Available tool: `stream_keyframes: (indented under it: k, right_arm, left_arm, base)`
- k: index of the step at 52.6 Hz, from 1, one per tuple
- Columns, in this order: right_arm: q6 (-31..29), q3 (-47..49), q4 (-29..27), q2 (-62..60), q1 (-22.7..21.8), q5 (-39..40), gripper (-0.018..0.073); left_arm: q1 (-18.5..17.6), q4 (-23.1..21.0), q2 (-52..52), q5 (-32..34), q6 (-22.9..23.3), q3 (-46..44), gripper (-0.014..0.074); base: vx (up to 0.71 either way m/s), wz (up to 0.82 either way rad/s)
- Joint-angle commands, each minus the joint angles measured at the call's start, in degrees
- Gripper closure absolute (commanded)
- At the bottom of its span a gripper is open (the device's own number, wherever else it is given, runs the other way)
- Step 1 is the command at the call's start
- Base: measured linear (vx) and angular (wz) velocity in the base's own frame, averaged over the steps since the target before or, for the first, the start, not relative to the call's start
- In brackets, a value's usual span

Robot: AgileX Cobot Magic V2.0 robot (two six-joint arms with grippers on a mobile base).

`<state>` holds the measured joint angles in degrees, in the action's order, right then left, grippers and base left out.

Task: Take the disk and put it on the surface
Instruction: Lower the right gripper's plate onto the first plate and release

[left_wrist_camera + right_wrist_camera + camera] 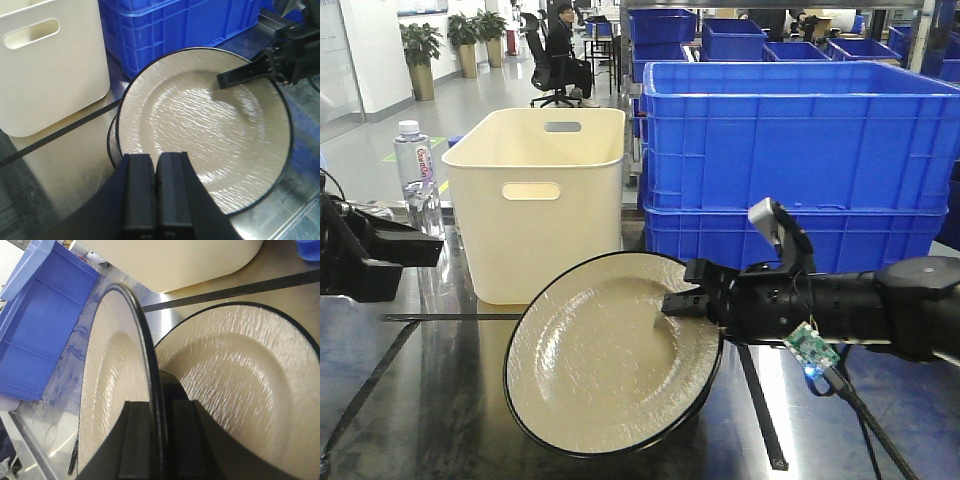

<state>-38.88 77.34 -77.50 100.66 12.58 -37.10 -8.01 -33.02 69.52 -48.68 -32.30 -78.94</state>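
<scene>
Readable text: none. The water bottle (412, 165) at the tabletop's far left corner has a label with reddish print, too small to read. Small green circuit board (809, 349) hangs off the right arm with a blue light on; its markings are not legible.

The plate (600, 365), cream with a thin black rim, is tilted steeply with its face toward the front camera, over the middle of the tabletop (440, 400) toward the near edge. The right gripper (678, 300) is clamped on its right rim, one finger on the face and the other behind. The right wrist view shows the rim edge-on between the fingers. Can't tell if the lower rim touches the glossy top, because a second such plate lies beneath and behind it.

The left gripper (156, 161) has its fingers pressed together with nothing between them. It sits at the left edge, apart from the plate and pointing at it.

Edges and room:
- The cream bin (535, 215) with handle slots stands behind the plate, and the left wrist view shows a gap between them.
- Stacked blue crates (790, 150) wall off the back right.
- Black tape lines (450, 317) run across in front of the bin, with others angling toward the near edge left and right of the plate.
- There is bare top between the plate and the left gripper. The side right of the plate is taken up by the right arm.
</scene>
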Motion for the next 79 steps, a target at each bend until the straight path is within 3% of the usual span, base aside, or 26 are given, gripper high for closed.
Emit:
stream_keyframes:
  k: [1, 29, 57, 63, 79]
  right_arm:
    - [1.91, 4.06, -6.24, -1.38, -0.38, 0.99, 0.0568]
    - [2.38, 4.87, -5.59, -0.04, -0.38, 6.74, 0.0561]
    - [1.97, 4.87, -5.28, 5.18, -0.38, 6.92, 0.0514]
    - [-0.84, 4.78, -4.9, 5.59, -0.38, 6.66, 0.0435]
    - [-4.0, 4.78, 2.1, 5.59, -0.38, 6.56, 0.0018]
  left_arm:
    - [0.1, -1.89, -1.59, 3.33, 0.71, -1.38, 0.0604]
    - [0.1, -1.95, -1.59, 3.33, 0.72, -1.38, 0.0604]
    - [0.1, -1.95, -1.59, 3.26, 0.72, -1.38, 0.0604]
    - [0.1, -1.95, -1.59, 3.26, 0.72, -1.38, 0.0604]
    - [0.1, -1.95, -1.29, 3.22, 0.72, -1.38, 0.0604]
  base:
    - [0.0, 0.0]
    - [0.0, 0.0]
    - [0.0, 0.0]
    - [0.0, 0.0]
    - [0.0, 0.0]
